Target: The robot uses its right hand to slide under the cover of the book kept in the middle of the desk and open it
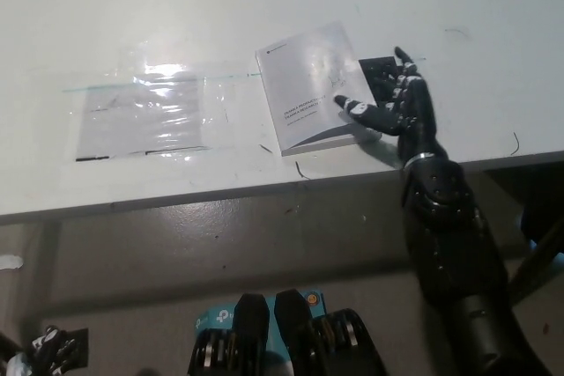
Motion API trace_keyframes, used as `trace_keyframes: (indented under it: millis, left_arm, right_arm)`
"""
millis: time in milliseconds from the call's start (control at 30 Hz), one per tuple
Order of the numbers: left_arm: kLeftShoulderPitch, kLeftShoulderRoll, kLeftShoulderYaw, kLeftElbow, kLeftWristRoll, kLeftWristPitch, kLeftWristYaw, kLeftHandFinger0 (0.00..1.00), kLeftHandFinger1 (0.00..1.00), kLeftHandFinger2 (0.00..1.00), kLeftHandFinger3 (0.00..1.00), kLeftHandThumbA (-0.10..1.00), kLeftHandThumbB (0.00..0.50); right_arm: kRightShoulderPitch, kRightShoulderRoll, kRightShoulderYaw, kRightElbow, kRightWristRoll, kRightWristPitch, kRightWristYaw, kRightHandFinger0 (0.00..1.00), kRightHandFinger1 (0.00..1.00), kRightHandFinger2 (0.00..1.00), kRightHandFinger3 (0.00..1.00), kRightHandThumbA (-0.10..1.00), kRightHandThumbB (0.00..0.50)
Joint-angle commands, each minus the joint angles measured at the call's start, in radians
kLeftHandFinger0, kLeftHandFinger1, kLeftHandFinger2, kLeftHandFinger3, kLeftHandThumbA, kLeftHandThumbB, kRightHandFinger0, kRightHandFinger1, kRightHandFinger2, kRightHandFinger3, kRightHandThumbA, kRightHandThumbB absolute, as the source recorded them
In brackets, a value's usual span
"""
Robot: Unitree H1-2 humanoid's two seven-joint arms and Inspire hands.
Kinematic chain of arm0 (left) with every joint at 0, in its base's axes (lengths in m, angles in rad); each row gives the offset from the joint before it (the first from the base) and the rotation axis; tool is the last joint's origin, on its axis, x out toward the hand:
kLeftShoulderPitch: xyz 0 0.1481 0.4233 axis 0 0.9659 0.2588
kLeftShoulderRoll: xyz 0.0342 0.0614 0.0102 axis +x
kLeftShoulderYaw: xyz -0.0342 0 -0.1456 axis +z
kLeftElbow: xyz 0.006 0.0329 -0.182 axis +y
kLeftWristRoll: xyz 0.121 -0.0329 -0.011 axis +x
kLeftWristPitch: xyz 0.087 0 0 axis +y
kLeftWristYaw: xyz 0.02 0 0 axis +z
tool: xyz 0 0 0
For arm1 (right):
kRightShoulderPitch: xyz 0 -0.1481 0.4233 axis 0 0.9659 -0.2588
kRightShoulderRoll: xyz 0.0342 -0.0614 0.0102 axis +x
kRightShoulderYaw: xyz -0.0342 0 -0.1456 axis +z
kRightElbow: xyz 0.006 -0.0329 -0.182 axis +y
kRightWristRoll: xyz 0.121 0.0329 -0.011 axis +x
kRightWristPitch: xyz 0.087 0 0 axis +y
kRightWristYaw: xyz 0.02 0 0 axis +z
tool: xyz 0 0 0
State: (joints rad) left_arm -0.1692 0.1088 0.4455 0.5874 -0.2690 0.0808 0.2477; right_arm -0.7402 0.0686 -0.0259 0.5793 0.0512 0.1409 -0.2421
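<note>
The book (315,87) lies closed and flat on the white desk (176,6), a little right of the middle of the picture, its pale cover up and its body turned slightly so the near left corner points toward the desk's front edge. A few lines of small print run across the cover, too small to read. The black right hand (394,101) sits at the book's right edge with its fingers spread and holding nothing; one light-tipped finger reaches over the lower right part of the cover, on the upper side and not caught under the edge, though whether it touches the cover or stays just clear of it is hard to tell from this angle. Just behind the hand, touching the book's right side, lies a small black square marker (377,68), partly covered by the fingers. The black forearm runs down from the hand past the desk's front edge toward the lower right. To the left of the book, apart from it, a clear plastic sleeve (145,112) lies flat on the desk, glaring under the light.
</note>
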Motion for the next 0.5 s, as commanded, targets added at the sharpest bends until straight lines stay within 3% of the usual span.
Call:
trace_keyframes:
  millis: [0, 167, 300, 467]
  left_arm:
    - [-0.017, 0.024, -0.010, -0.019, 0.018, -0.006, 0.014, 0.59, 0.61, 0.75, 0.72, 0.71, 0.033]
    - [-0.018, 0.024, -0.008, -0.010, 0.016, -0.018, 0.012, 0.61, 0.61, 0.74, 0.73, 0.72, 0.048]
    - [-0.019, 0.024, -0.007, -0.014, 0.014, -0.016, 0.012, 0.63, 0.64, 0.76, 0.73, 0.73, 0.048]
    - [-0.029, 0.028, -0.005, 0.008, 0.015, -0.018, 0.017, 0.63, 0.63, 0.76, 0.71, 0.74, 0.075]
  right_arm:
    - [-0.064, 0.015, 0.012, 0.011, -0.038, -0.074, -0.012, 0.48, 0.78, 0.89, 1.00, 0.94, 0.103]
    - [-0.062, 0.030, 0.005, 0.031, -0.035, -0.079, -0.012, 0.47, 0.76, 0.90, 1.00, 0.92, 0.064]
    - [-0.046, 0.029, -0.005, 0.049, -0.032, -0.099, -0.015, 0.41, 0.74, 0.89, 1.00, 0.93, 0.097]
    - [-0.042, 0.022, -0.016, 0.041, -0.022, -0.089, -0.004, 0.48, 0.78, 0.89, 1.00, 0.95, 0.119]
